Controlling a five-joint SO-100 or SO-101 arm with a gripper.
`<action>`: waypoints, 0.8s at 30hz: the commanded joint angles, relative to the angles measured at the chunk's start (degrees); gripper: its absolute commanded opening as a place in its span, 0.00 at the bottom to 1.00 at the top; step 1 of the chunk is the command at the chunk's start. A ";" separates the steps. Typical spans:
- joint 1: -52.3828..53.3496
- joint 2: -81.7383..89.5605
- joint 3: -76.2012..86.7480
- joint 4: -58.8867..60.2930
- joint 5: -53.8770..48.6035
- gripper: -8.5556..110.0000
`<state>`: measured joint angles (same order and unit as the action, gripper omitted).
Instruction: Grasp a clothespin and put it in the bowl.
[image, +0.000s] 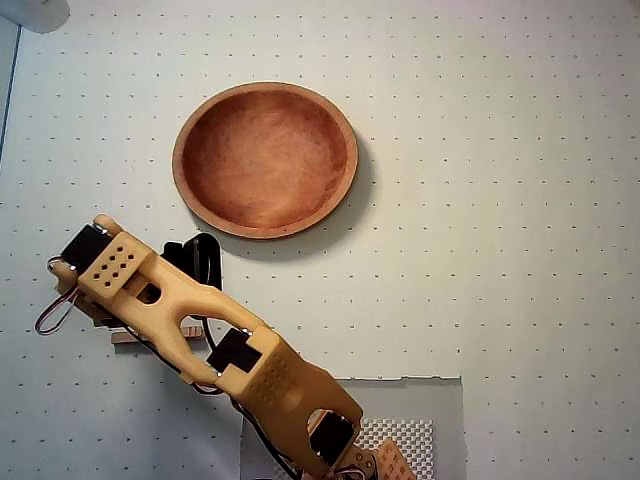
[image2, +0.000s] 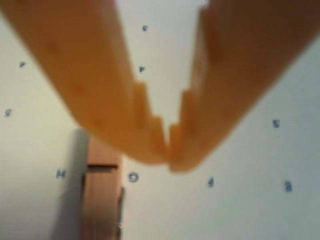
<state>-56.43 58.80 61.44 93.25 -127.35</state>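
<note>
In the wrist view my gripper (image2: 169, 150) fills the upper frame, its two orange fingers meeting at the tips with nothing between them. The light wooden clothespin (image2: 102, 195) lies flat on the mat just left of and below the fingertips, its upper end hidden behind the left finger (image2: 95, 85). In the overhead view only a short piece of the clothespin (image: 128, 338) shows from under the arm, at the lower left. The reddish-brown bowl (image: 265, 160) sits empty above and to the right of it. The gripper's fingers are hidden beneath the arm's wrist in that view.
The arm's orange links (image: 230, 350) stretch from the bottom centre to the lower left. A grey square pad (image: 420, 420) lies by the arm's base. The surface is a pale dotted mat (image: 500, 200).
</note>
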 joint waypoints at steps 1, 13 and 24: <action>-1.05 1.76 -3.78 0.79 0.53 0.05; -2.29 1.85 -3.87 0.18 6.94 0.09; -2.55 1.05 -6.50 0.44 6.94 0.27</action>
<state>-58.71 58.62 58.71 93.25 -120.67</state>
